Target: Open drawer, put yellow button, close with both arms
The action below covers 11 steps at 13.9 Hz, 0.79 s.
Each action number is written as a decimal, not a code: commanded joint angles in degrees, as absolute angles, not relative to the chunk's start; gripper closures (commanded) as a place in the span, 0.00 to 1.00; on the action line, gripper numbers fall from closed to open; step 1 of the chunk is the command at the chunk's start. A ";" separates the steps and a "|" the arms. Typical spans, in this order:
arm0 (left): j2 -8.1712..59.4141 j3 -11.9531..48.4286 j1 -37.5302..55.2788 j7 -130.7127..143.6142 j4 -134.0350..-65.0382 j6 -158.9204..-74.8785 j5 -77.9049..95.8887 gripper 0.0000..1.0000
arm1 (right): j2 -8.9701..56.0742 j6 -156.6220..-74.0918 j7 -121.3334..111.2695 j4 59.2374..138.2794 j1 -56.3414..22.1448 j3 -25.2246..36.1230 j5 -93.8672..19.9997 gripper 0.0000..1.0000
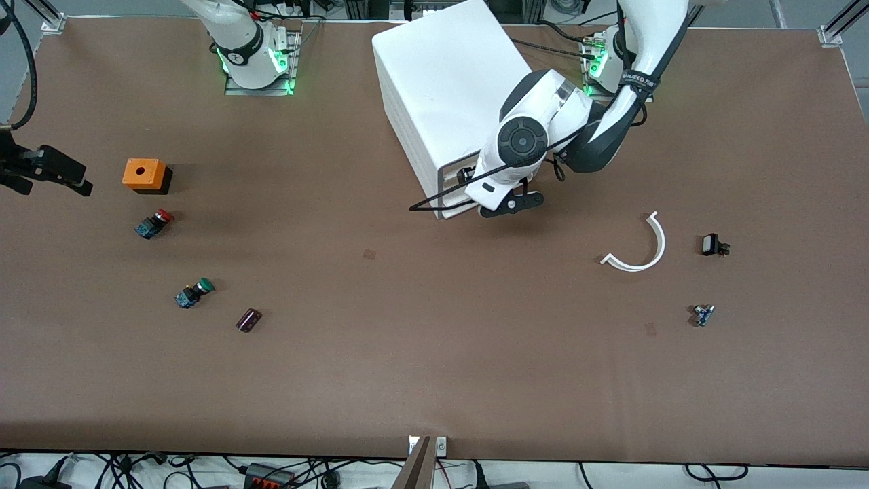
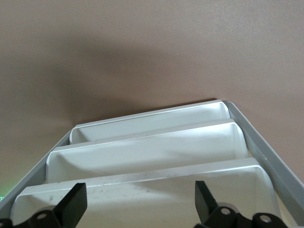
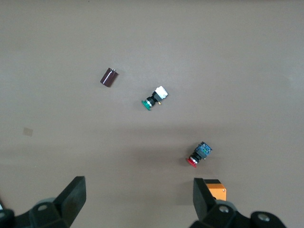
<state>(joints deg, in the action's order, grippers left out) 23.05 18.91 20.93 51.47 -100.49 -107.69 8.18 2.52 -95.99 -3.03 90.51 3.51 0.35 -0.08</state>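
The white cabinet [image 1: 445, 81] stands near the arms' bases at mid table. Its drawers face the front camera. My left gripper [image 1: 466, 178] is at the cabinet's front, at the uppermost drawer [image 2: 142, 194]. In the left wrist view the gripper [image 2: 137, 206] is open, its fingers [image 2: 72, 203] spread wide over that drawer's front lip and holding nothing. Two lower drawers [image 2: 147, 152] show past it. My right gripper [image 1: 64, 173] is up in the air over the table's right-arm end, open and empty [image 3: 137, 202]. No yellow-capped button shows in any view.
At the right arm's end lie an orange box with a hole [image 1: 144, 174], a red-capped button [image 1: 153, 223], a green-capped button [image 1: 193, 293] and a dark cylinder [image 1: 248, 320]. At the left arm's end lie a white curved strip [image 1: 641, 248], a black part [image 1: 713, 244] and a small blue part [image 1: 703, 314].
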 commanded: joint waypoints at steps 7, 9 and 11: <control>21.71 19.07 13.81 45.36 -93.53 -102.04 2.66 0.00 | 0.96 -96.77 -3.43 92.37 3.52 0.44 0.53 0.00; 21.71 18.90 11.26 40.28 -91.77 -100.64 -0.86 0.00 | 0.97 -96.50 -3.34 92.46 3.34 0.44 0.62 0.00; 21.71 19.07 7.93 35.00 -89.84 -97.05 -4.20 0.00 | 1.05 -96.85 -3.34 92.46 3.25 0.35 0.62 0.00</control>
<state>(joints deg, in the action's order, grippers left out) 21.98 18.62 10.12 39.65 -92.04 -100.50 -1.11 1.86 -96.22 -3.03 91.44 3.49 0.35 -0.04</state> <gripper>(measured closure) 0.000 0.000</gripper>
